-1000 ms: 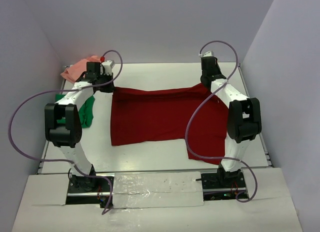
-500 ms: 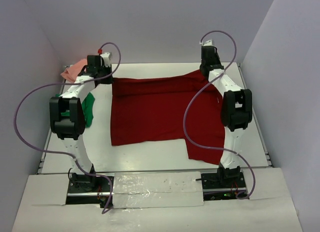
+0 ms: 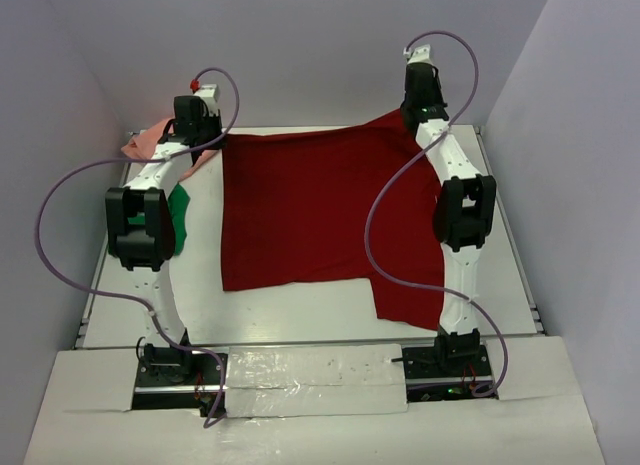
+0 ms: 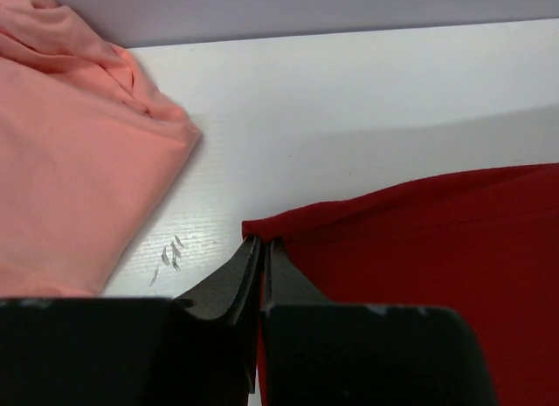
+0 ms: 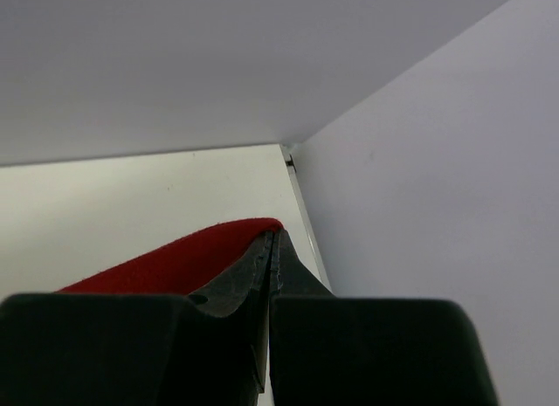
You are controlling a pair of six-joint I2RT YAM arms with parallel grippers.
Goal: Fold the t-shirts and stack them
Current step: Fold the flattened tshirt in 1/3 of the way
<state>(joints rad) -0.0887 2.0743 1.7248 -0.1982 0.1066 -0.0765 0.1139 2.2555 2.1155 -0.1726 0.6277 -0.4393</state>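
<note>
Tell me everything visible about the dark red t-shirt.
The dark red t-shirt is plain soft cloth, spread nearly flat on the white table. Its far edge is pulled taut between two corners: the left gripper is shut on the far left one, the right gripper on the far right one, which looks slightly raised. Its near right part reaches closest to the arm bases.

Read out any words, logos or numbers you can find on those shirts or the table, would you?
None: no text can be read in any view.
The dark red t-shirt, salmon pink t-shirt and green t-shirt are plain.
The small grey marks on the table look like scuffs, not letters.
</note>
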